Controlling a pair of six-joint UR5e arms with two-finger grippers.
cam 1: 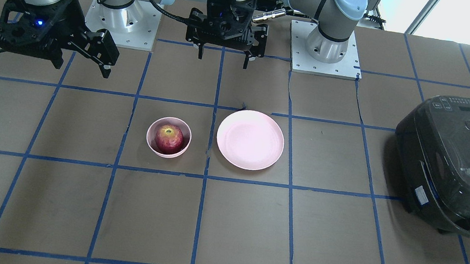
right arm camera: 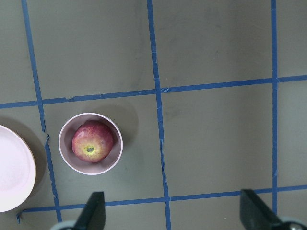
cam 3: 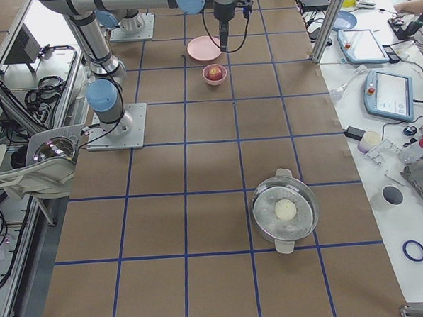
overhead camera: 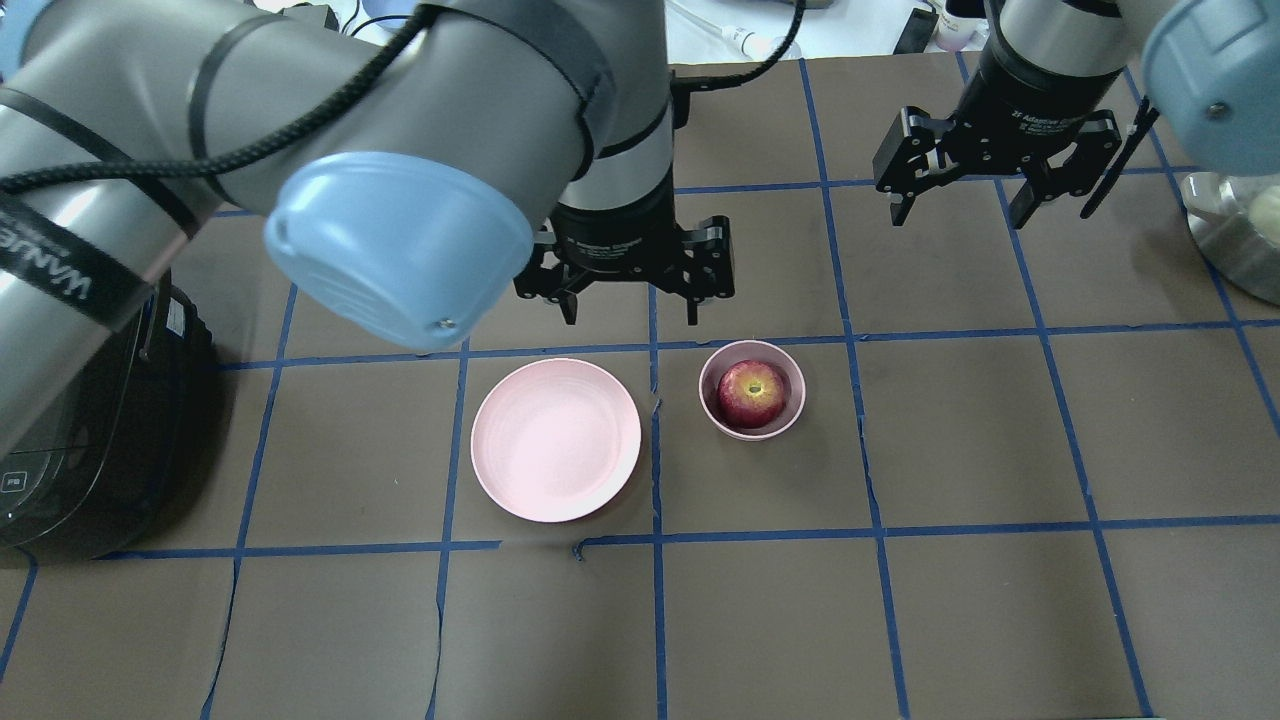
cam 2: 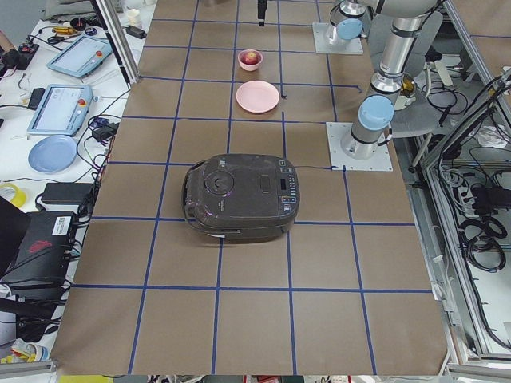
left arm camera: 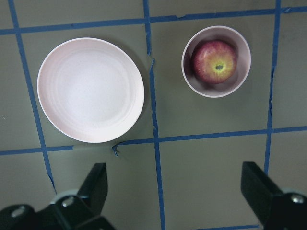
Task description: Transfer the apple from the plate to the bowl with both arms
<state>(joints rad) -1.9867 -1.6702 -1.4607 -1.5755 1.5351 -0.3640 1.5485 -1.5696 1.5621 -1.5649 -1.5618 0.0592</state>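
The red apple [overhead camera: 752, 393] sits inside the small pink bowl [overhead camera: 716, 410], stem dimple up. It shows the same way in the left wrist view [left arm camera: 214, 62] and the right wrist view [right arm camera: 92, 142]. The wide pink plate [overhead camera: 556, 439] lies bare beside the bowl. My left gripper [overhead camera: 630, 310] hangs open and empty above the table, behind the gap between plate and bowl. My right gripper [overhead camera: 960, 212] is open and empty, raised off to the far right of the bowl. In the front view the left gripper [cam 1: 223, 61] is at the top middle and the right gripper [cam 1: 103, 61] at the top left.
A dark rice cooker [cam 1: 456, 166] stands at the table's end on my left side. A steel pot [cam 3: 285, 211] with a pale round object inside stands at the end on my right side. Blue tape lines grid the brown table [overhead camera: 980, 600].
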